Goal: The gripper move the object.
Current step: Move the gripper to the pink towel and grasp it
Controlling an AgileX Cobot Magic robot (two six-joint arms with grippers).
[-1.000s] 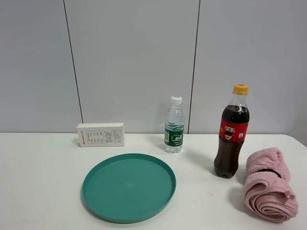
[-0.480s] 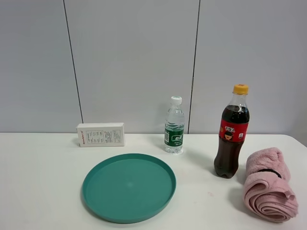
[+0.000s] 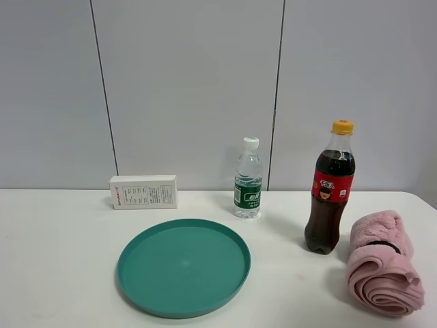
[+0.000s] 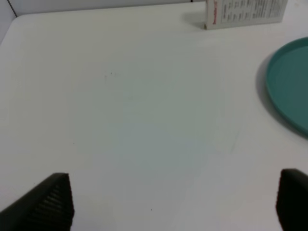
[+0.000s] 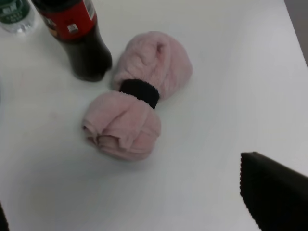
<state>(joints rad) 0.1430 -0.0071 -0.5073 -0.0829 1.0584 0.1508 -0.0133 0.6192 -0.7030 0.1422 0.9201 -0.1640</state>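
A teal plate (image 3: 183, 266) lies at the table's front centre; its edge shows in the left wrist view (image 4: 291, 86). A white box (image 3: 144, 192) stands behind it, also in the left wrist view (image 4: 245, 12). A water bottle (image 3: 248, 179), a cola bottle (image 3: 330, 190) and a rolled pink towel (image 3: 382, 262) with a black band are to the right. In the right wrist view the towel (image 5: 139, 94) lies next to the cola bottle (image 5: 77, 38). My left gripper (image 4: 173, 202) is open and empty over bare table. My right gripper (image 5: 139, 207) is open and empty, short of the towel. Neither gripper shows in the exterior view.
The white table (image 3: 54, 260) meets a grey panelled wall (image 3: 191, 82) at the back. The table's right edge runs well clear of the towel (image 5: 293, 29). The water bottle's base (image 5: 14, 14) shows beside the cola bottle.
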